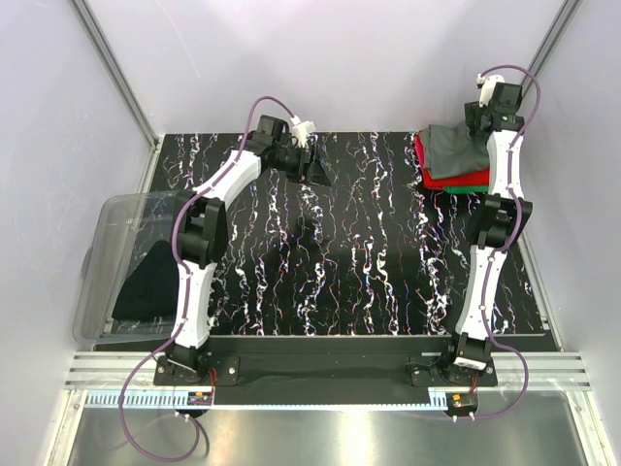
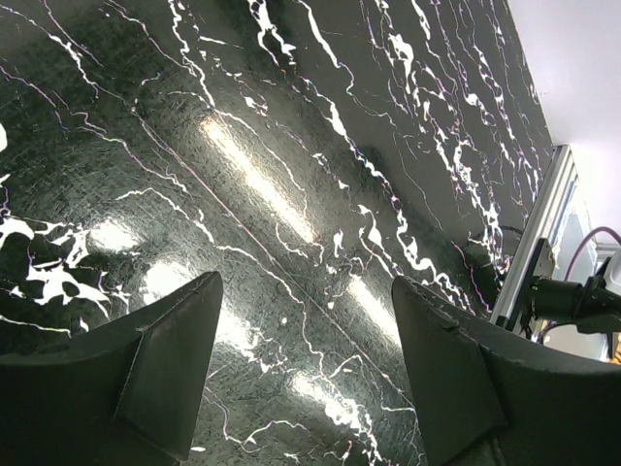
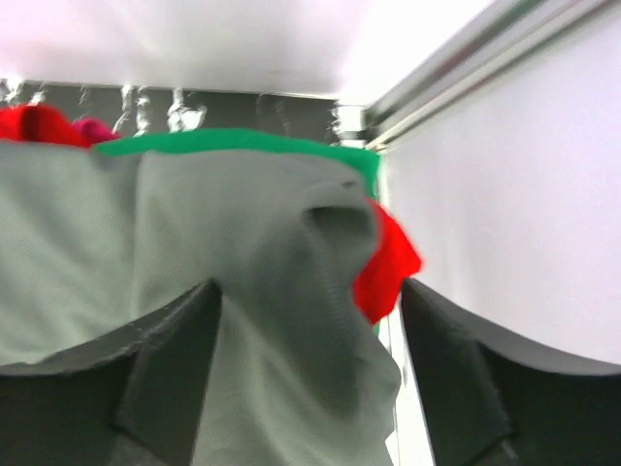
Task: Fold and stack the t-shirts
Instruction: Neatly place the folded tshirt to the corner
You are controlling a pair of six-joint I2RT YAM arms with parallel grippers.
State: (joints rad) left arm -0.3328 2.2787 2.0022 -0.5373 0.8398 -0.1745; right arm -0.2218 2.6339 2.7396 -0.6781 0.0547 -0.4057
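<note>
A folded stack of t-shirts lies at the table's back right corner: a dark grey t-shirt point(image 1: 449, 149) on top, a red t-shirt point(image 1: 454, 179) under it, and a green t-shirt point(image 3: 243, 143) showing as an edge. My right gripper point(image 1: 476, 123) hovers over the stack's far right side. In the right wrist view it point(image 3: 309, 291) is open, with a rumpled fold of the grey t-shirt point(image 3: 194, 223) between the jaws and the red one point(image 3: 388, 257) peeking out beside it. My left gripper point(image 1: 317, 169) is open and empty above bare table at the back middle point(image 2: 306, 291). A black t-shirt point(image 1: 148, 283) lies in the tub.
A clear plastic tub point(image 1: 121, 228) sits on the table's front left. The black marbled table point(image 1: 359, 262) is bounded by grey walls and a metal rail behind the stack. The right wall stands close beside the right gripper.
</note>
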